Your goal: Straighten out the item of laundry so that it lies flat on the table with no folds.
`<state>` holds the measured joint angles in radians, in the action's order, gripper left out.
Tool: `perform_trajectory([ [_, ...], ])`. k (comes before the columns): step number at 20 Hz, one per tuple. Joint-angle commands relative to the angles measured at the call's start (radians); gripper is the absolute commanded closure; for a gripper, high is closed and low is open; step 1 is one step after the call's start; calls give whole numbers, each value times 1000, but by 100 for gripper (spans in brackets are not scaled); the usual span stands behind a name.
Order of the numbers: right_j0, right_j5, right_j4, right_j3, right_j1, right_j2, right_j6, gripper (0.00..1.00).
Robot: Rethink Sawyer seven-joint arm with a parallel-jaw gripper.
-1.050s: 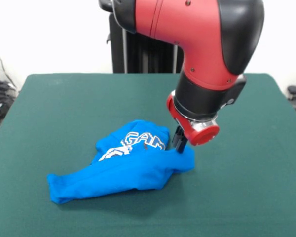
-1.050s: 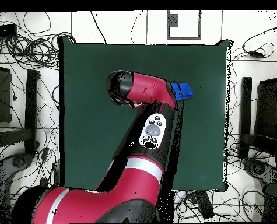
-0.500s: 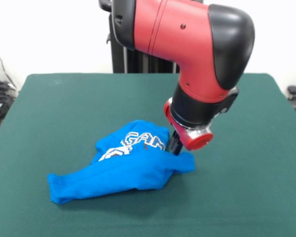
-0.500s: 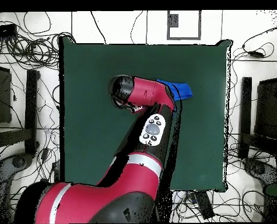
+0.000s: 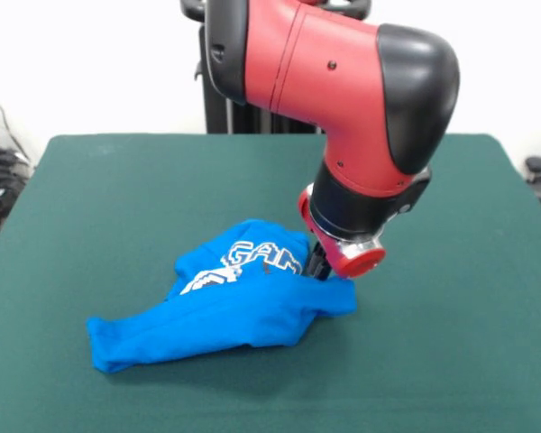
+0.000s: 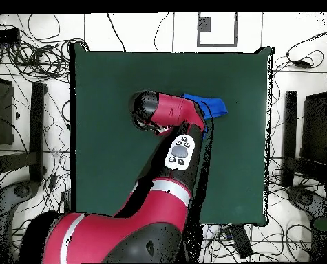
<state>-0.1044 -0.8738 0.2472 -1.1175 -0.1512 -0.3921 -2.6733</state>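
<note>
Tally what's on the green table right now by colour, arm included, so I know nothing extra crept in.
Blue: 1, the item of laundry, bunched with folds.
Red and black: 1, the arm, its gripper down at the garment's edge.
Green: 1, the table itself.
Total: 3.

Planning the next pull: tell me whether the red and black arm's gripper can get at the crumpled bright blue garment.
Probably yes: the gripper is already down at the bright blue fabric garment's right edge, with nothing between them on the dark green table.

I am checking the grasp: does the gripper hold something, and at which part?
Cannot be told. The gripper touches the blue garment at its right end, but the wrist hides the hold.
</note>
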Motion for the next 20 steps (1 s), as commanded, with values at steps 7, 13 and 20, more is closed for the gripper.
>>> perform_trajectory([
  [7, -10, 62, 57, -72, -20, 100, -170, 100],
  [13, -26, 9, 54, -80, -59, 77, -174, 100],
  [20, -45, -81, 44, -87, -112, 46, -184, 100],
])
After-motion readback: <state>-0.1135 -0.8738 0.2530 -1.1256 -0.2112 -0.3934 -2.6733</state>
